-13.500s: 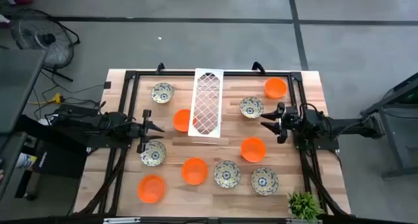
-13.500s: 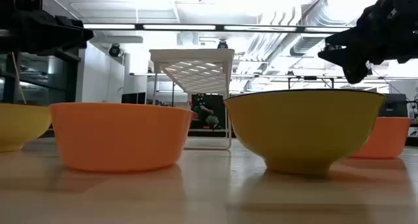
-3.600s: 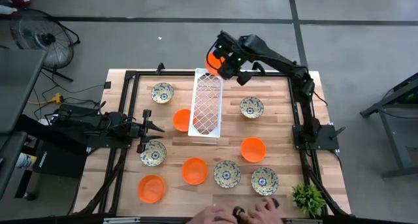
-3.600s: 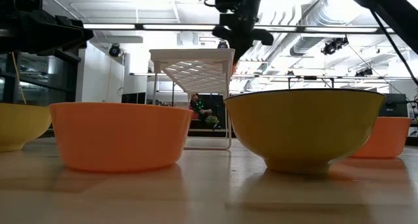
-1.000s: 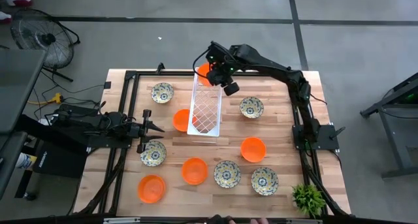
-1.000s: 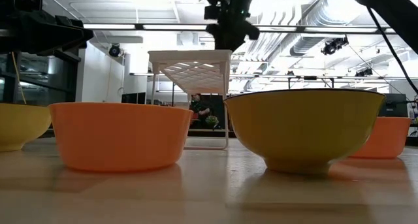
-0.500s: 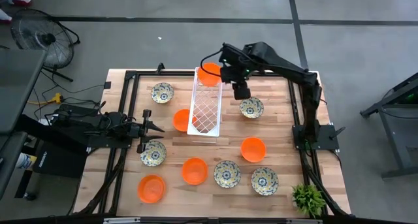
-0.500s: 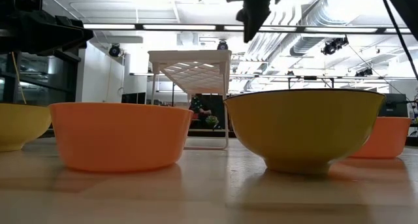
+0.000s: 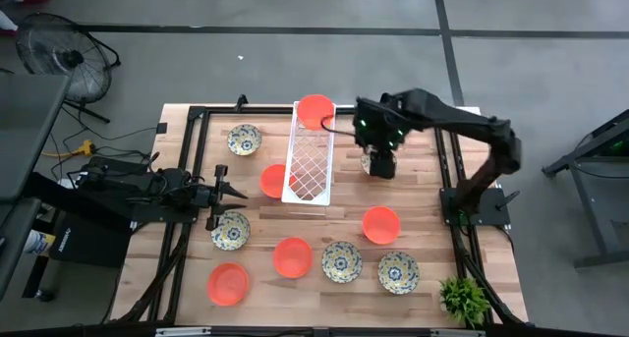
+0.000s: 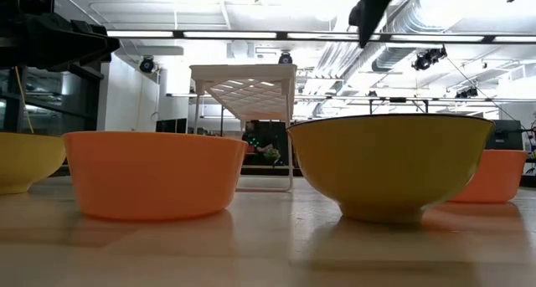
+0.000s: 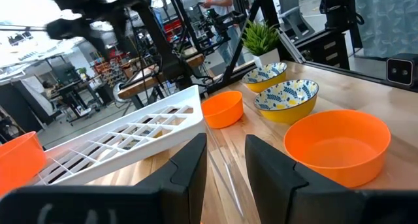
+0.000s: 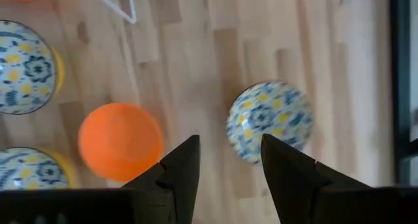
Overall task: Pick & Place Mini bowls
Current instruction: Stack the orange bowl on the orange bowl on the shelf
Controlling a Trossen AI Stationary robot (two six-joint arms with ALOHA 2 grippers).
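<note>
One orange mini bowl (image 9: pixel 315 109) sits on the far end of the white lattice tray (image 9: pixel 310 165). Other mini bowls stand on the table: orange ones (image 9: pixel 380 224) (image 9: pixel 293 257) (image 9: pixel 228 283) (image 9: pixel 272 180) and floral ones (image 9: pixel 244 139) (image 9: pixel 230 230) (image 9: pixel 341 261) (image 9: pixel 398 272). My right gripper (image 9: pixel 381 167) hangs open, pointing down, high above a floral bowl (image 12: pixel 270 121) to the right of the tray; nothing is between its fingers (image 12: pixel 179 175). At the table's left, my left gripper (image 9: pixel 232 192) waits level and open.
A black frame rail (image 9: pixel 447 170) runs along the table's right side, and another along the left. A small green plant (image 9: pixel 456 304) stands at the near right corner. The tray stands raised on thin legs (image 10: pixel 243 128). Bare wood (image 9: pixel 423 195) lies right of the orange bowl.
My right gripper has moved from the tray's far end toward the table's right edge and a little nearer, rolling its wrist as it went, and now hangs over the floral bowl. The orange bowl stays on the tray's far end.
</note>
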